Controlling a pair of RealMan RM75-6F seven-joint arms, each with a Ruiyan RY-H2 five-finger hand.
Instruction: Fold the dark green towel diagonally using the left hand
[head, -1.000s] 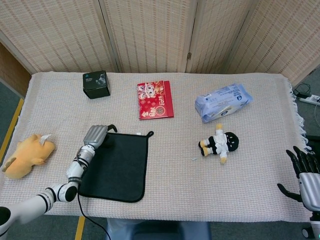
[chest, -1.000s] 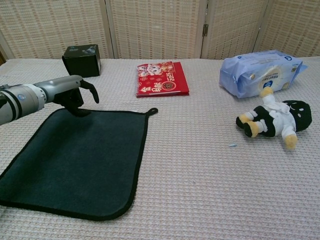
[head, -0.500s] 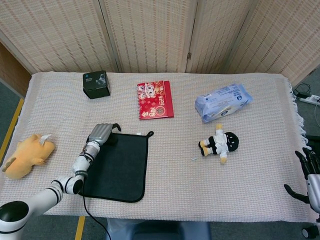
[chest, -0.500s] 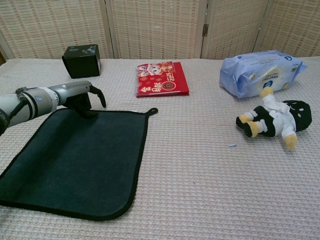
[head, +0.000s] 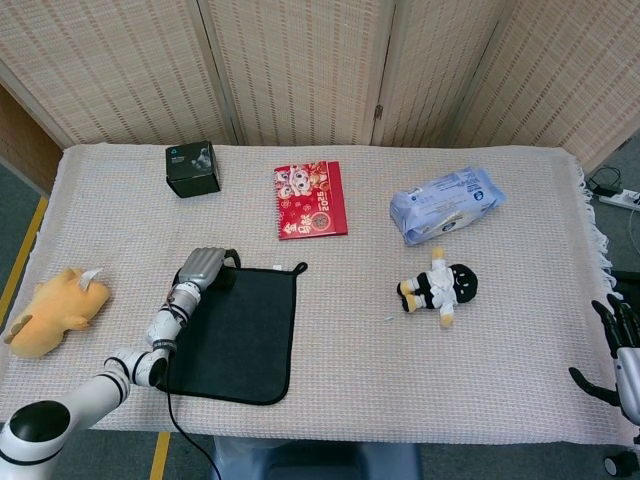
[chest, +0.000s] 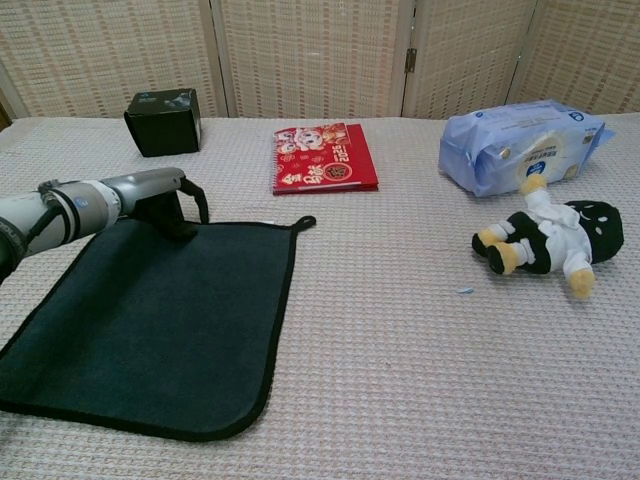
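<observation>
While my left hand (chest: 165, 200) curls onto the dark green towel (chest: 150, 320)'s far-left corner, grip unconfirmed, I'd next lift it diagonally.

Towel (head: 240, 333) flat on worktop (head: 350, 380) at 7 o'clock; left hand (head: 203, 268) rests on its far left corner. Box (head: 192, 168) at 10 o'clock, booklet (head: 310, 199) at 12, wipes pack (head: 445, 204) at 2. Doll (head: 441, 286) lies near the pack, at 3. Plush toy (head: 55, 311) at 9, left edge. Right hand (head: 622, 360) off worktop, at 4.
</observation>
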